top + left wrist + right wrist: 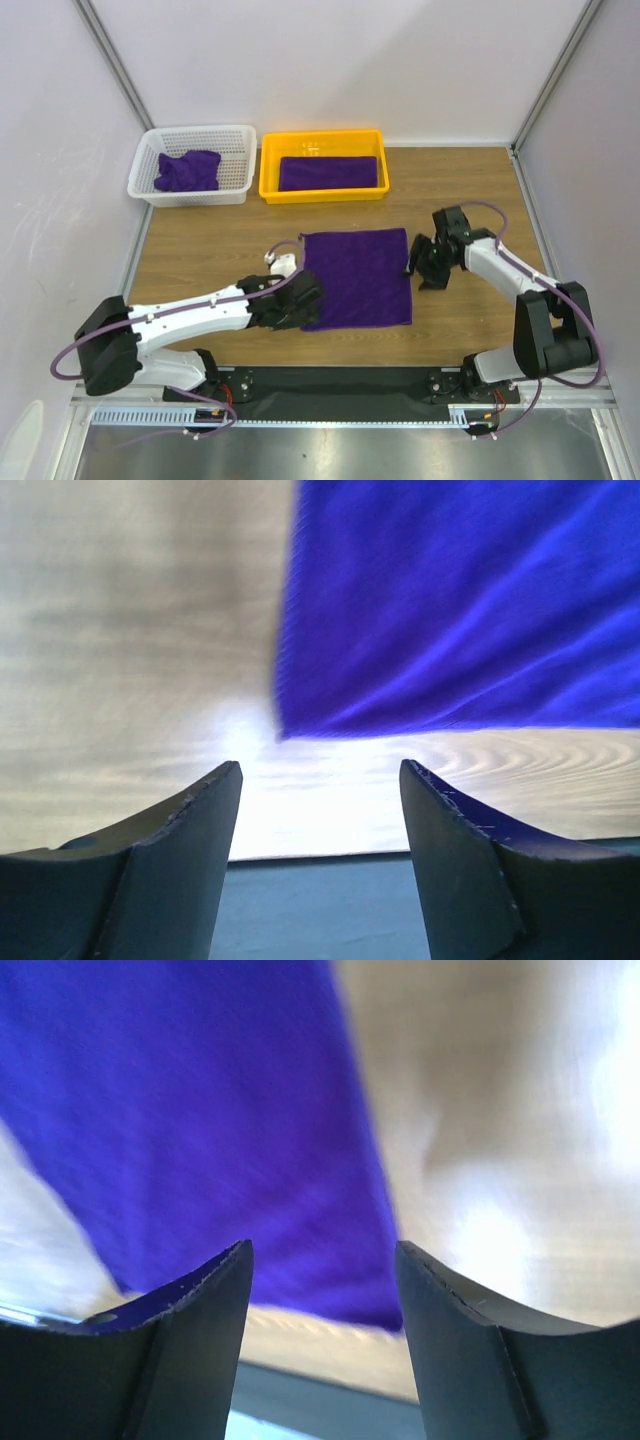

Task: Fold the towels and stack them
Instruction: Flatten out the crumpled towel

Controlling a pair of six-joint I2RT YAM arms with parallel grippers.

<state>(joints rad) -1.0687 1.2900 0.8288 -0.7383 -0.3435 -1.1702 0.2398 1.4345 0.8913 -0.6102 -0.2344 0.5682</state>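
A purple towel (357,277) lies flat on the wooden table, roughly square. My left gripper (300,300) sits at its left near edge, jaws open and empty; the left wrist view shows the towel's corner (450,620) just beyond the fingertips. My right gripper (425,262) hovers at the towel's right edge, open with nothing held; the right wrist view shows the towel (200,1110) ahead of its fingers. A folded towel (327,172) lies in the yellow tray (322,193). A crumpled towel (186,170) sits in the white basket (150,190).
The basket and tray stand side by side at the back of the table. A metal frame post (110,60) rises at the back left and another (555,70) at the back right. Bare wood (200,250) lies left of the towel.
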